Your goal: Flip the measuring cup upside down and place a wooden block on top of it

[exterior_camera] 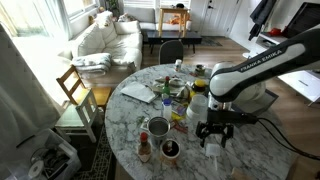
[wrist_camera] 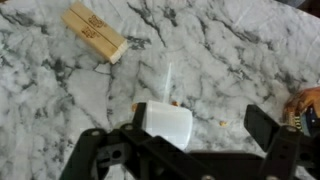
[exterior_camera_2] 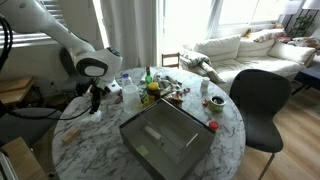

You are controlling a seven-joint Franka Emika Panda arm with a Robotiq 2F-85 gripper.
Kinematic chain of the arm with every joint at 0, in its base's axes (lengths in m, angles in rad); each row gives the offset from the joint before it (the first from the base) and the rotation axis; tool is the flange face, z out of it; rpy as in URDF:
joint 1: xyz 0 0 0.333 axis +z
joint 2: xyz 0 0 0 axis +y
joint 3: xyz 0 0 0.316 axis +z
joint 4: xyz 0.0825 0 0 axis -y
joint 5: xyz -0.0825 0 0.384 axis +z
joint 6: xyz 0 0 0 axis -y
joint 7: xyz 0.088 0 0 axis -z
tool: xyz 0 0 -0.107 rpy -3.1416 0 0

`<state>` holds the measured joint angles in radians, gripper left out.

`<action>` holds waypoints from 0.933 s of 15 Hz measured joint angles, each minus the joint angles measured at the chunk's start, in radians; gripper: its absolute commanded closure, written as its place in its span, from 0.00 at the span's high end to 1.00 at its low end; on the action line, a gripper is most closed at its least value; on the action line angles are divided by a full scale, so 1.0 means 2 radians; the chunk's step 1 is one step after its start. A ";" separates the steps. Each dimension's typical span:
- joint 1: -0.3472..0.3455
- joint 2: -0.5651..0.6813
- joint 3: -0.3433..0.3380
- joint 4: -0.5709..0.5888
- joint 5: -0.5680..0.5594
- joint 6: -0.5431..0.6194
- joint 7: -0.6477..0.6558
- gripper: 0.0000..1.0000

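Note:
In the wrist view the measuring cup (wrist_camera: 166, 124), whitish translucent plastic, is on the table below the left finger of my gripper (wrist_camera: 203, 122). A wide gap separates it from the right finger, so the jaws are open. The marble table (wrist_camera: 230, 50) lies just beneath. The wooden block (wrist_camera: 95, 32), pale tan and oblong, lies flat on the marble at the upper left, well away from the cup. In an exterior view my gripper (exterior_camera: 213, 133) hangs low over the near table edge with the cup (exterior_camera: 213, 149) below its tips. In the other one the gripper (exterior_camera_2: 95, 101) points down at the table's left side.
A white plastic bottle (exterior_camera: 197, 103), a round metal tin (exterior_camera: 158, 127), a dark-filled cup (exterior_camera: 170, 150) and a small red bottle (exterior_camera: 145, 150) stand near the gripper. A grey open box (exterior_camera_2: 165, 135) fills the table's front. Clutter (exterior_camera_2: 165, 90) sits mid-table. A black chair (exterior_camera_2: 262, 100) stands beside it.

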<state>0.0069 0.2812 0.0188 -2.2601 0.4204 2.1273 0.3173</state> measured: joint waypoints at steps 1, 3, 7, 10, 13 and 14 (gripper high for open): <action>0.000 0.000 0.000 0.000 0.000 0.000 0.000 1.00; 0.000 0.002 0.000 0.003 -0.003 -0.012 -0.005 1.00; -0.004 0.010 -0.003 0.018 -0.019 -0.083 -0.045 1.00; -0.004 0.022 -0.004 0.045 -0.063 -0.141 -0.081 1.00; 0.005 0.046 -0.001 0.082 -0.117 -0.172 -0.093 1.00; 0.010 0.055 0.002 0.093 -0.132 -0.173 -0.096 1.00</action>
<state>0.0278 0.3911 0.0219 -2.0750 0.1561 1.7804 0.1262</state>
